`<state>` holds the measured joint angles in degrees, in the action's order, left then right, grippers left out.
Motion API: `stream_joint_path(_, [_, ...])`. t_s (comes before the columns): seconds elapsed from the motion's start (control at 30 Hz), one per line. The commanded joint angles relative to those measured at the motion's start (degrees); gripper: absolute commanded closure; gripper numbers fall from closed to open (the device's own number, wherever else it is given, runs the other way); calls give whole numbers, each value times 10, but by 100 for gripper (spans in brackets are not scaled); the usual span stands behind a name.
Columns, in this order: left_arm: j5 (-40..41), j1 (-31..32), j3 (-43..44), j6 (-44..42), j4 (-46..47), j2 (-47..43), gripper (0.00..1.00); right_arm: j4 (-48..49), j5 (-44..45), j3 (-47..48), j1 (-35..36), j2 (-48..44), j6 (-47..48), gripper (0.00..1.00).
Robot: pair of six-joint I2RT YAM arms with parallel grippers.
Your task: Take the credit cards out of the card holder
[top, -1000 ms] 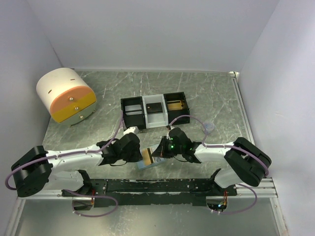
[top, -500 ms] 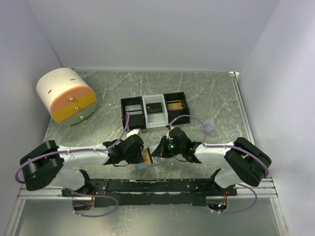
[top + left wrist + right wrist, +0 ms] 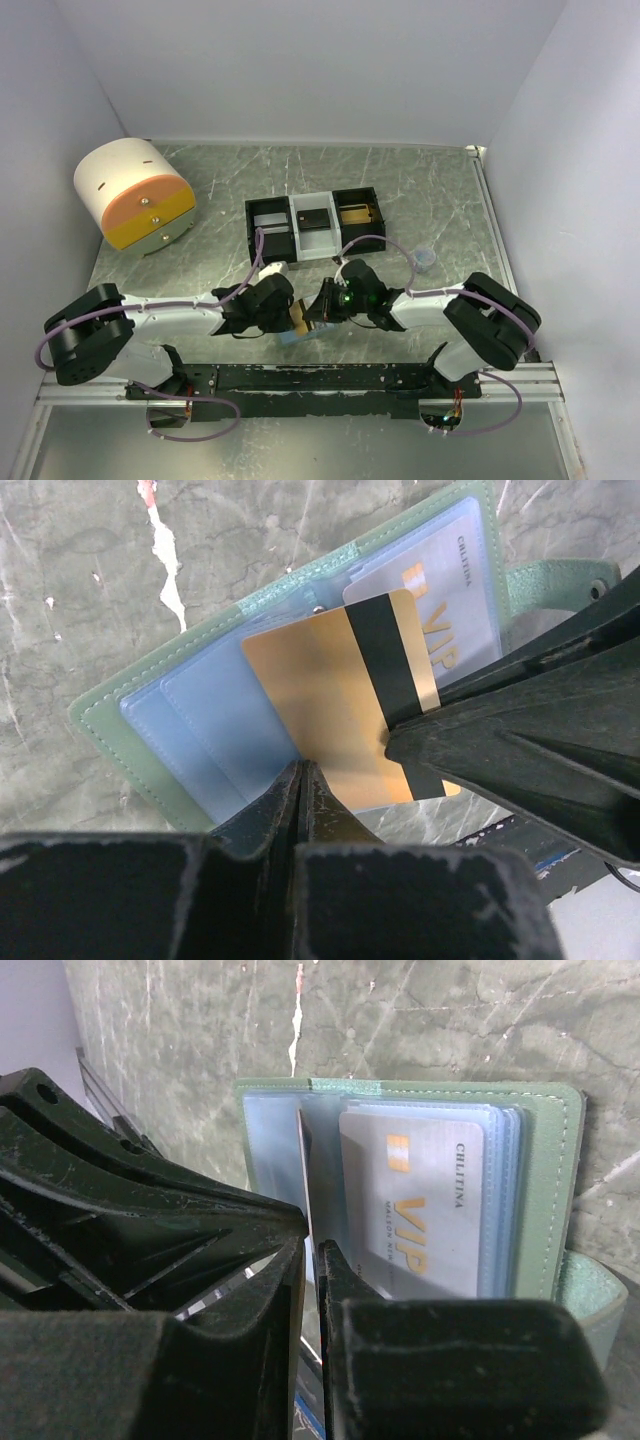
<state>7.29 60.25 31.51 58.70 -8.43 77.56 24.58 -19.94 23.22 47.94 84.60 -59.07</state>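
Left jaws clenched on gold credit card (image 3: pixel 300 680), 9 o'clock edge; right jaws at 3 o'clock, we can't tell grip.

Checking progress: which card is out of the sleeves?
The gold card with the black stripe; the silver VIP card sits inside a sleeve of the card holder.

Soft, even overhead light; the table (image 3: pixel 420 190) has only faint shadows under the arms. In the wrist views the near left fingers (image 3: pixel 150 900) are dark and blurred. Mild sheen on the card holder (image 3: pixel 150 695) sleeves and gold card (image 3: pixel 320 680).
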Motion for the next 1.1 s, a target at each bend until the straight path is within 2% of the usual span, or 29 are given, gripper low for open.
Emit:
stream_joint_path(0.0, [15,9,-1,-1,-35,26,91,26,-16,7,-2,14,2,89])
stream_joint_path(0.17, [23,10,4,-2,-49,21,92,-8,0,23,-3,8,18,90])
stream_joint_path(0.37, [25,11,0,2,-49,14,92,-15,0,25,-3,4,23,100])
stream_joint_path(0.77, [48,11,0,3,-71,-26,91,-78,38,36,-3,-72,85,100])
stream_joint_path(0.9, [53,11,5,-7,-72,-51,86,-90,63,31,-3,-114,135,100])
stream_joint_path(1.07, [60,11,29,-23,-107,-67,75,-151,129,39,-2,-181,212,100])
